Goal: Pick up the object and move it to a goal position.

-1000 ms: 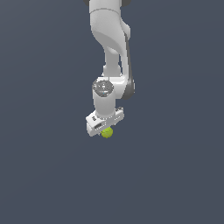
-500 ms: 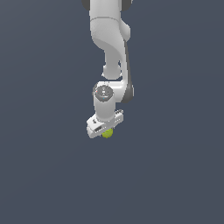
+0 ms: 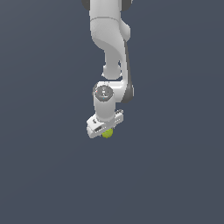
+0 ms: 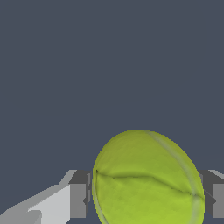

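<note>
The arm point(image 3: 109, 39) is the biggest thing here, a white column descending through the exterior view onto a plain dark grey floor point(image 3: 43, 175). Below its round wrist joint sits the gripper point(image 3: 105, 127), a short white bar turned at a slant, and the ball point(image 3: 107, 133) peeks out just under that bar — a small yellow-green spot, much narrower than the gripper.

In the wrist view the ball point(image 4: 146, 179) fills the space between the two dark finger pads point(image 4: 80, 194), one touching each side, so the jaws are clamped on the ball. A faint darker seam runs across its face.

No goal marker shows in either view, so how far the carry has to go cannot be judged. Whether the ball is clear of the floor is also hard to tell.

The risks sit in the grip itself. A round ball offers the flat pads only a small contact on each side — a sudden swing or stop of the arm could roll it out. The ball seems to sit low between the pads, towards the tips, so a slight slackening could let it drop away from the gripper
</note>
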